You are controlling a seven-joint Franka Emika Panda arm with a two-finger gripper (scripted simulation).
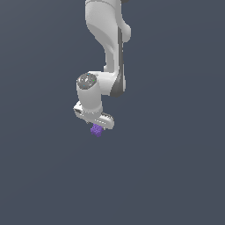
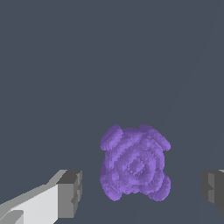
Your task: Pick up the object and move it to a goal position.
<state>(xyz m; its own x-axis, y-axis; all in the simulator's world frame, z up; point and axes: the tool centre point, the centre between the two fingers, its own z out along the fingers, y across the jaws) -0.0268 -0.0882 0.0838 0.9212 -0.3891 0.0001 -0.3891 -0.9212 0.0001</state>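
Nothing lifted: my gripper (image 2: 141, 192) jaws are spread, straddling the purple object (image 2: 134, 164).
Left: clamp, lift, carry to goal.

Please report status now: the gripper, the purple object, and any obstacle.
Gripper open, fingers apart on both sides of purple object, no contact visible. Object not grasped. No obstacle visible around it.

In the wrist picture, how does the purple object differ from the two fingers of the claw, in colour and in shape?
Colour: the purple object is bright purple all over; the fingers are grey at the tips, and one has a white body behind.
Shape: the object is lumpy and rounded, with knobs; the fingers are blocky, with flat faces and straight edges.
Place: the object lies between the fingers of the claw, with a gap on each side.
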